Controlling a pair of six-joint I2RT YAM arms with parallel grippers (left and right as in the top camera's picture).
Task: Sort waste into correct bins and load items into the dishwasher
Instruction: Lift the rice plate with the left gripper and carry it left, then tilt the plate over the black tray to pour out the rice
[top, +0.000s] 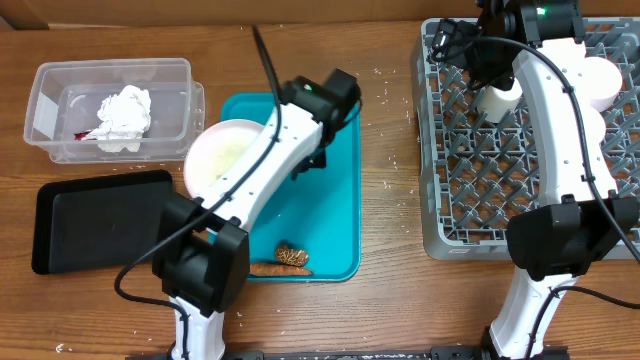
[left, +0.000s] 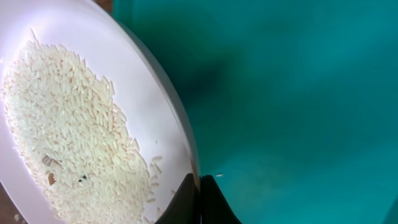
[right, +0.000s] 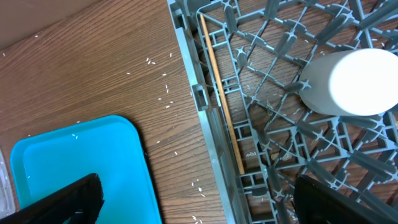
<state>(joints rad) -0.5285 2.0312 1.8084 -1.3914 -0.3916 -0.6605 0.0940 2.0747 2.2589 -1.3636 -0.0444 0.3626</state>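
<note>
Pinched shut at the lens, the left gripper (left: 200, 200) grips the rim of the round white plate (left: 152, 93). The grey dish rack (top: 470, 190) holds several white dishes (right: 354, 81) and chopsticks (right: 221, 106). The right gripper (right: 198, 183) hangs over its corner, jaws spread wide, holding nothing. The plate is held up over the left edge of the teal tray (top: 340, 200), loaded with rice grains (left: 68, 124). Step in hand, as judged: clearing food waste. The next move calls for carrying the plate level to the black tray (top: 100, 215), then tipping it.
</note>
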